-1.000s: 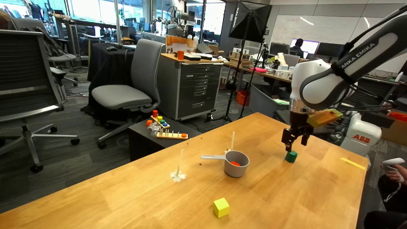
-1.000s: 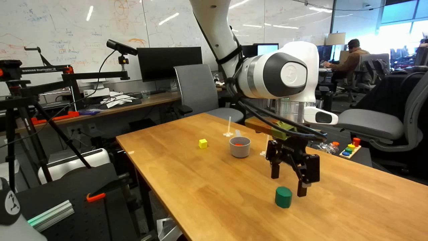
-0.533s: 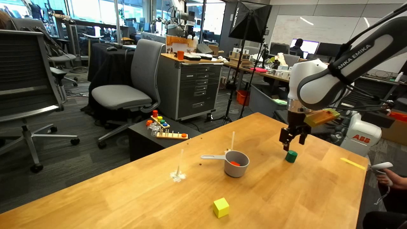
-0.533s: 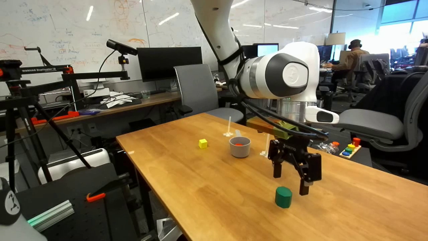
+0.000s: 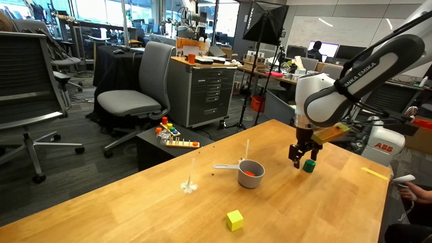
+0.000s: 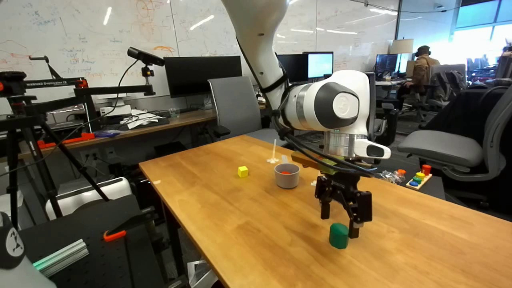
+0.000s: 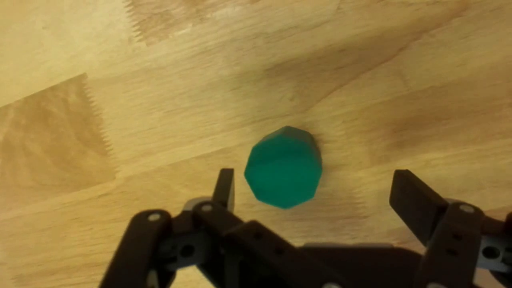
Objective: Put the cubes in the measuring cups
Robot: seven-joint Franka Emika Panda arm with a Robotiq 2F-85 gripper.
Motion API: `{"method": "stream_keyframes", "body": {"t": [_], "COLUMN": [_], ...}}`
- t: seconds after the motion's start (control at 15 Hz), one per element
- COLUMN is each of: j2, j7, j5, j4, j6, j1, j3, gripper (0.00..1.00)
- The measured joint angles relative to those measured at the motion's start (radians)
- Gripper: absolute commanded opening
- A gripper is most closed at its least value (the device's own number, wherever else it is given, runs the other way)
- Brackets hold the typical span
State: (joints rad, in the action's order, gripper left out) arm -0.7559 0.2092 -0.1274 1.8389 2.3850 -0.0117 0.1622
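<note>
The green cube (image 5: 308,166), a block with several sides, stands upright on the table in both exterior views. My gripper (image 5: 305,162) hangs low over it with its jaws wide apart. In the wrist view the green cube (image 7: 284,172) shows in the span of the gripper (image 7: 314,176), nearer the left finger (image 7: 224,188), with a gap on either side. The grey measuring cup (image 5: 249,182) sits on the table, handle out to the side. Inside it shows the red cube (image 5: 249,173), mostly hidden by the wall. A yellow cube (image 6: 243,172) rests on the table away from the cup.
Thin upright sticks (image 5: 190,172) are fixed to the table near the cup; one stick (image 6: 274,150) stands behind it. A low black box beside the table carries a peg toy (image 5: 182,144). A hand holding a white controller (image 5: 405,180) shows past the table's edge.
My open gripper has shifted and come down closer to the green cube, mostly in the last half second. The cubes and the cup have stayed where they were.
</note>
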Motion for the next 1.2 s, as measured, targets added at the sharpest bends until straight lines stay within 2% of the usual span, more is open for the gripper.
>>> {"method": "stream_keyframes", "body": {"t": [0.07,0.13,0.33,0.6,0.67,0.8,0.87,0.93,1.0,1.2], "j2": [-0.008,-0.015,-0.030,-0.031,-0.031,-0.031,-0.030,-0.030,-0.029,-0.026], "j7": [0.005,0.007,0.009,0.012,0.013,0.013,0.013,0.013,0.013,0.013], "j5": [-0.003,-0.005,-0.007,-0.007,-0.007,-0.007,-0.007,-0.007,-0.007,-0.006], "j4": [-0.007,-0.013,-0.028,-0.042,-0.044,-0.049,-0.051,-0.052,-0.052,-0.052], "j6": [-0.005,-0.008,-0.014,-0.029,-0.034,-0.042,-0.042,-0.043,-0.045,-0.046], "j1": [-0.003,-0.003,-0.004,-0.002,-0.002,-0.001,-0.001,-0.001,-0.001,-0.001], "j3": [0.000,0.000,0.003,0.004,0.004,0.004,0.004,0.004,0.004,0.004], "gripper": [0.74,0.68,0.42,0.13,0.08,0.04,0.32,0.29,0.31,0.53]}}
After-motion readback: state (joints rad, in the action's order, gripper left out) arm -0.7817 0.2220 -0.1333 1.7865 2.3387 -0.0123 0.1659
